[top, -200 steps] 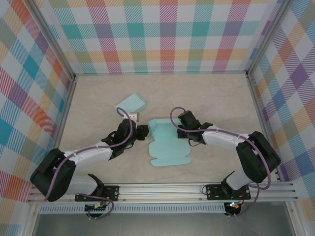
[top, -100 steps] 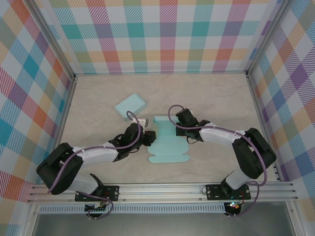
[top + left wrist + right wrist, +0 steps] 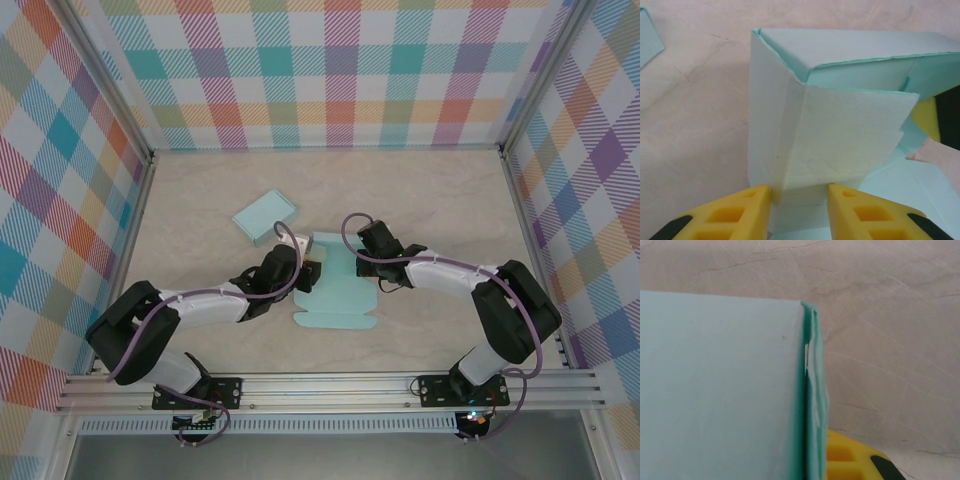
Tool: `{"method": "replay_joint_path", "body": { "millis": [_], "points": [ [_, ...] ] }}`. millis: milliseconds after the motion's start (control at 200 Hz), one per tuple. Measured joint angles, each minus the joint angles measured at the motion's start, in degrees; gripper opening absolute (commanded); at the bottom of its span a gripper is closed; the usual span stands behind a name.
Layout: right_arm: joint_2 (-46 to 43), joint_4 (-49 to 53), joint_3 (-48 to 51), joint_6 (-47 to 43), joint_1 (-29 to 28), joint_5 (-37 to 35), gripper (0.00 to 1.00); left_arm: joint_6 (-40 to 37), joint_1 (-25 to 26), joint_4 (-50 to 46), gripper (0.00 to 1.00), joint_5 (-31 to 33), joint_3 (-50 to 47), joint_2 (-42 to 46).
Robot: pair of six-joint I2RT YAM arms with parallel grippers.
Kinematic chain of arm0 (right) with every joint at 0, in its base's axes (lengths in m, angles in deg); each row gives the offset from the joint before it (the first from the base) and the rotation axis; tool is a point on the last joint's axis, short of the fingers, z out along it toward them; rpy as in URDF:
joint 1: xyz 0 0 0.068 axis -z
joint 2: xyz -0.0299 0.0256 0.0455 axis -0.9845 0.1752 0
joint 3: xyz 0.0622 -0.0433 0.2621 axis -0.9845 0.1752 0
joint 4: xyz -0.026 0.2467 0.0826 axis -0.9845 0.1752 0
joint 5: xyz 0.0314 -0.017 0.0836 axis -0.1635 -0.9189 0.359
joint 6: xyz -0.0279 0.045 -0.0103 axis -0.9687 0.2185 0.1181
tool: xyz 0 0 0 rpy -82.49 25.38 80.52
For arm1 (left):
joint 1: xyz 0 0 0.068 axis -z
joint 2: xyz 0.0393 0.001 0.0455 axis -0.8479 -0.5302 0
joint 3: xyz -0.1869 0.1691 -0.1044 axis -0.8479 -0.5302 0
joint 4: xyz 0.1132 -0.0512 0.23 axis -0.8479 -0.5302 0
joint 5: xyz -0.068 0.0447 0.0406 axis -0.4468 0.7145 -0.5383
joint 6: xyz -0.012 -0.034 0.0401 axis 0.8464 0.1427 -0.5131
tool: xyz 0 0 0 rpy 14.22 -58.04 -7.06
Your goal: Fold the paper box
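Teal paper box (image 3: 335, 300) part-folded, middle of bench (image 3: 450, 200). Left fingers (image 3: 740, 212) straddle its raised left flap. Right fingers (image 3: 850, 460) at right wall, one beside the panel edge; grip cannot be told. Second teal piece (image 3: 265, 215) lies apart, rear-left.

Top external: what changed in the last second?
The left gripper moved right, in from beside the paper box, and its fingers now bracket the raised left wall. The box's flat near panel slid left. The right gripper stayed at the box's right side; the folded box behind stayed put.
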State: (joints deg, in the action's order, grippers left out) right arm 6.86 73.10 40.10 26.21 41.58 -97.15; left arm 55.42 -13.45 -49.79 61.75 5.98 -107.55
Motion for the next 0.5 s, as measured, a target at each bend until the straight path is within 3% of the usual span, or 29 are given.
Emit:
{"method": "replay_joint_path", "body": {
  "millis": [165, 500],
  "points": [
    [-0.55, -0.85, 0.87, 0.07, 0.0, 0.59, 0.0, -4.11, 2.23, 1.36, 0.23, 7.76, 0.7, -2.27],
    [-1.2, -0.87, 1.4, 2.78, -0.02, 2.93, 0.0, -10.08, 6.58, 3.32, 0.19, 24.59, 4.63, -8.59]
  ]
}}
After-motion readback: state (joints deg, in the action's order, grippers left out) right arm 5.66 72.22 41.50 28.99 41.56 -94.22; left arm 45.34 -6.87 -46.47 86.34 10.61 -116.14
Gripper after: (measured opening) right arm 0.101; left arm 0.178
